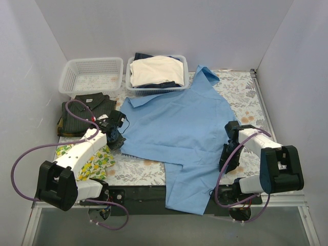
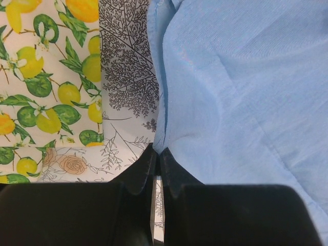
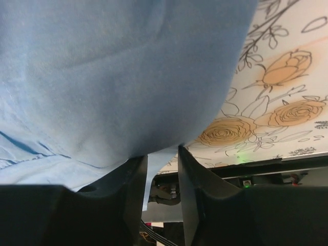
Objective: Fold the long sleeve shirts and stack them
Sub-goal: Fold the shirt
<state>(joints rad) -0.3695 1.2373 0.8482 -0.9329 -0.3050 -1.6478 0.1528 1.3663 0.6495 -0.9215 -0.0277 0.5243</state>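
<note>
The light blue shirt [image 1: 179, 125] lies spread open across the middle of the table, with its lower part hanging over the near edge. The dark pinstriped shirt [image 1: 87, 110] lies folded at the back left. My left gripper [image 1: 117, 139] is at the blue shirt's left edge. In the left wrist view it [image 2: 158, 152] is shut on the hem of the blue shirt [image 2: 241, 87]. My right gripper [image 1: 228, 156] is at the shirt's right edge. In the right wrist view its jaws [image 3: 163, 151] stand a little apart, with blue cloth [image 3: 113, 66] draped over the fingertips and a strip of it hanging in the gap.
An empty white basket [image 1: 92, 76] stands at the back left. A second basket [image 1: 130, 88] beside it holds cream-white garments [image 1: 156, 69]. The yellow lemon-print cloth [image 1: 97, 165] lies under my left arm and also shows in the left wrist view [image 2: 46, 77]. The table has a floral cover [image 1: 241, 92].
</note>
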